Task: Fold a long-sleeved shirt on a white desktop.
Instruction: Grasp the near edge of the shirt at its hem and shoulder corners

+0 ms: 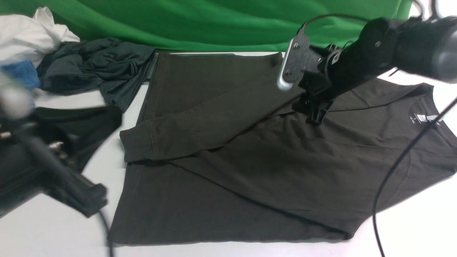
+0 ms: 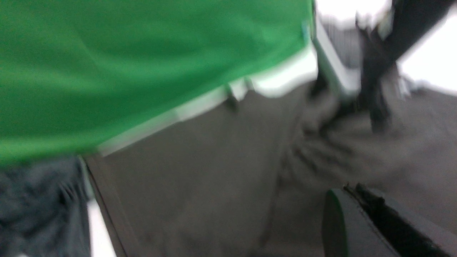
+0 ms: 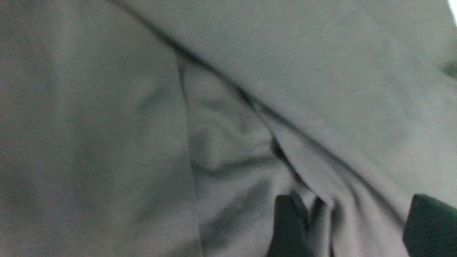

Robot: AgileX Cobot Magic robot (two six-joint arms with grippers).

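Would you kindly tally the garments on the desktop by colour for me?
Dark olive-brown: 1, the long-sleeved shirt
Charcoal grey: 1, the grey garment
White: 1, the white cloth
Blue: 1, the blue cloth
Total: 4.

We see only one place with writing: a small white neck print [image 1: 421, 119] inside the collar of the long-sleeved shirt [image 1: 267, 171]. Its letters are too small and unsharp, so we cannot read any word or number.
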